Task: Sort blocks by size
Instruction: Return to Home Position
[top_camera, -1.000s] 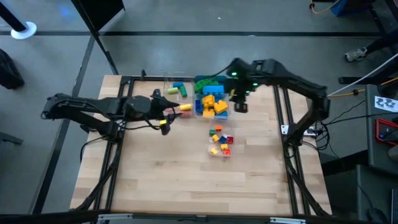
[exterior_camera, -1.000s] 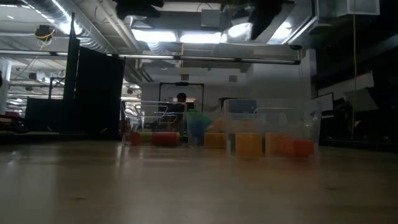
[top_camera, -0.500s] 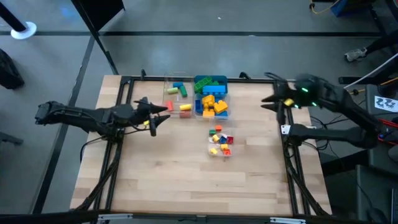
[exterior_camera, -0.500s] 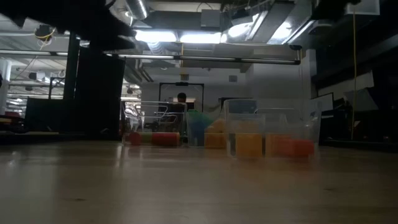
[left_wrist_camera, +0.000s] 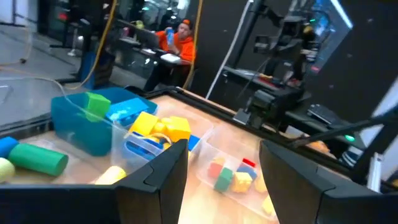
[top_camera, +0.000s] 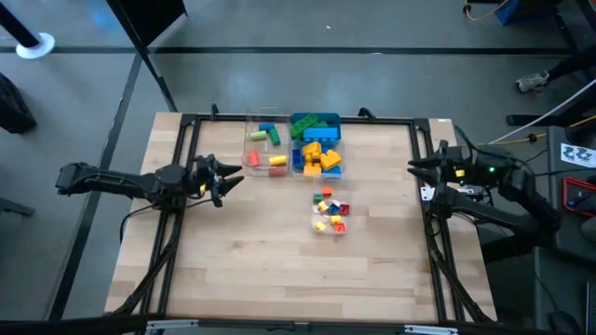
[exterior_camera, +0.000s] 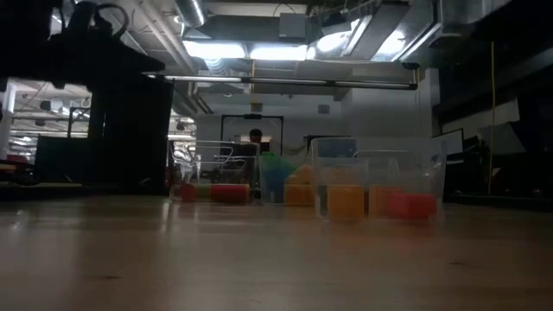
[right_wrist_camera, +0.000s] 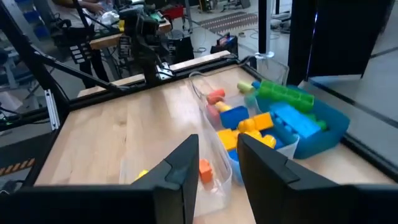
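You'd find the blocks light, stiff, slick; pinch flat sides. Left gripper gaped wide, right gripper narrower, both empty.

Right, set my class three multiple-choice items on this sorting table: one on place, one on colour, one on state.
1. The smallest blocks lie: A. on the floor B. loose on the tabletop C. in a clear tub against another tub.
2. The tray holding green blocks is: A. teal-blue B. red C. white.
3. The jaws of the left arm and right arm are: A. shut on blocks B. open, empty C. hidden.
Answers: C, seen from above in the clear tub; A, its wall shows teal-blue; B, each wrist view shows parted jaws, nothing between.
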Controlling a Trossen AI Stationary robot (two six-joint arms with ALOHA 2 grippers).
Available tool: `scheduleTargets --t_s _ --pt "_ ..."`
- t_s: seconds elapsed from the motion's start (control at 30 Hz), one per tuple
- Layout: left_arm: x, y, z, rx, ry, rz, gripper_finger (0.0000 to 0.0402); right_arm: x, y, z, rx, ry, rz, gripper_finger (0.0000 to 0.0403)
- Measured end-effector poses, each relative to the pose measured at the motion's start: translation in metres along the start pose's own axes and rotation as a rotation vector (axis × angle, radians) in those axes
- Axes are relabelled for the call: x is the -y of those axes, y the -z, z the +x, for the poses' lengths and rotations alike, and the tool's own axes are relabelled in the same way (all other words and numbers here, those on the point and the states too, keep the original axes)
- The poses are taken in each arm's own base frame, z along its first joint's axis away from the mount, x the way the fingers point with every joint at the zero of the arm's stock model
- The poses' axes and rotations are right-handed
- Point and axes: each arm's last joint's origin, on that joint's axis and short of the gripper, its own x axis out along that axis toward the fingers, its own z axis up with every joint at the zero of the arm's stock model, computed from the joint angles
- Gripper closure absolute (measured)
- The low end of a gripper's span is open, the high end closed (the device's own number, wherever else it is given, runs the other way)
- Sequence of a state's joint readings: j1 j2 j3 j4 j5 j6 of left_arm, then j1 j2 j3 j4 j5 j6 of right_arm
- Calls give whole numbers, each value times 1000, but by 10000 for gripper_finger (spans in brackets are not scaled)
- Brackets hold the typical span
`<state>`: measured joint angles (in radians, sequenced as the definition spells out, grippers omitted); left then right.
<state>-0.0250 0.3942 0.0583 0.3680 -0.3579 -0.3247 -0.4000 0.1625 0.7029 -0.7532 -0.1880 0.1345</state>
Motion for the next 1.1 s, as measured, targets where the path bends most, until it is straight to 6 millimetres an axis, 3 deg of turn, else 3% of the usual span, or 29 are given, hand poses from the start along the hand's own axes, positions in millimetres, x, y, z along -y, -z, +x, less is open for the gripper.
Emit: scheduleTargets --t_s 0.17,0.57,0.83,1.1 --pt "-3 10 -4 -2 50 -7 218 7 31 15 35 -9 53 290" --pt "-5 15 -4 -51 41 59 218 20 68 65 340 -99 -13 290" --pt "-8 25 -5 -152 3 14 218 30 109 88 265 -84 -10 290" --pt "-10 29 -5 -194 -13 29 218 33 113 91 241 -34 -5 290"
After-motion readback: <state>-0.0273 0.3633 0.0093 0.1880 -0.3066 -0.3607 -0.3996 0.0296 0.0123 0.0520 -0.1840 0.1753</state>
